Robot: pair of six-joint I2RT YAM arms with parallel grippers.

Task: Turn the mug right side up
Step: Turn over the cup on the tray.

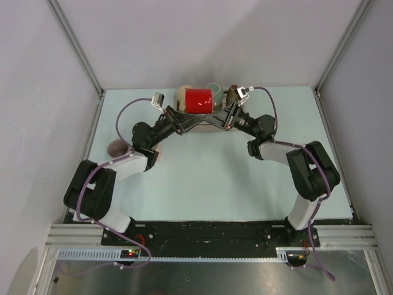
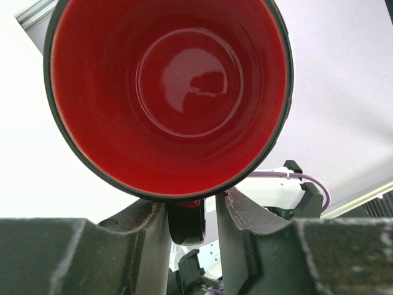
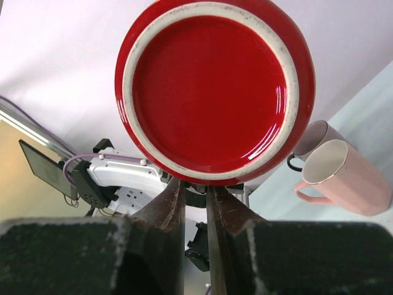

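two-handedly clamping the red mug [image 1: 198, 100] by its handle [image 2: 184, 224], with left gripper [image 2: 190, 209] and right gripper [image 3: 195, 193] both closed on it, holding it sideways aloft over the far table [image 1: 202, 178], likely handing over for uprighting.

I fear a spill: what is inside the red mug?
The left wrist view looks straight into the glossy red ceramic mug: only bare red walls and floor, no contents. Only the topmost rim is cropped.
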